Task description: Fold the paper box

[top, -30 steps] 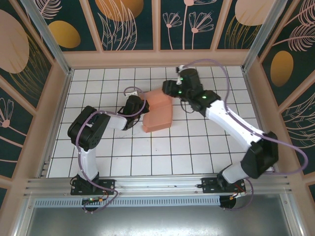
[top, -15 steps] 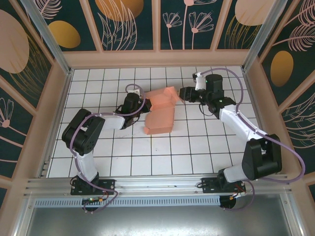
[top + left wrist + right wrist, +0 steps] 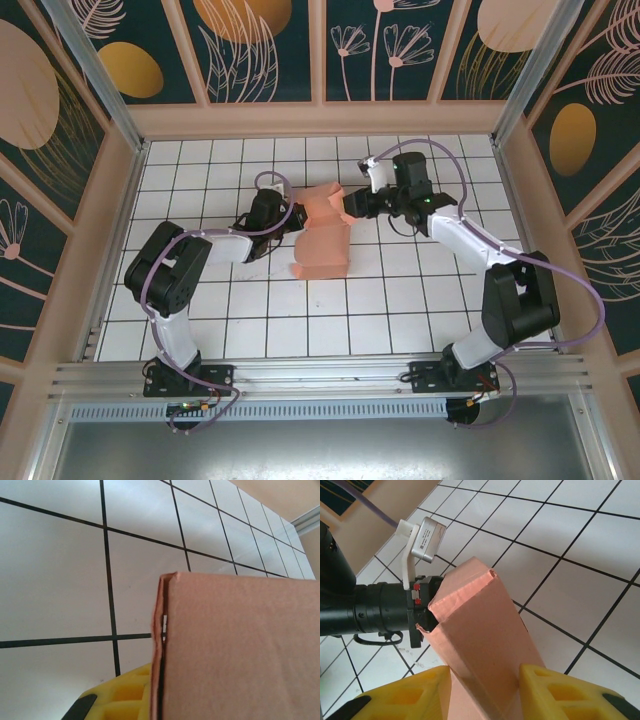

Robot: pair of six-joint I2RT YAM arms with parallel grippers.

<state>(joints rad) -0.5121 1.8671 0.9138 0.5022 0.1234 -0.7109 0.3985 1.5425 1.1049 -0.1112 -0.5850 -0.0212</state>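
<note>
Salmon-pink cardboard makes up the paper box [image 3: 322, 238], which sits partly folded on the white tiled table [image 3: 400, 300], a little toward 12 o'clock from the middle of the grid. Its long body runs toward 6 o'clock, and its far end rises into a creased, peaked flap. In the right wrist view the paper box [image 3: 480, 625] looks like a narrow sleeve with a torn, ragged corner. At its 9 o'clock side the left gripper [image 3: 290, 215] is clamped tight on the cardboard wall. In the left wrist view the doubled edge of the paper box [image 3: 240, 650] stands right against one yellow finger [image 3: 120, 695]. From about 2 o'clock the right gripper [image 3: 348, 207] reaches in. Its jaws are partway closed, and its yellow fingers [image 3: 405, 697] stand apart at the flap, not pinching it. A small silver camera [image 3: 425, 536] rides on the left wrist, and the mark on its face is too small to read. Dark teal wall panels [image 3: 260, 50] with peach leaves and flowers ring the table.
</note>
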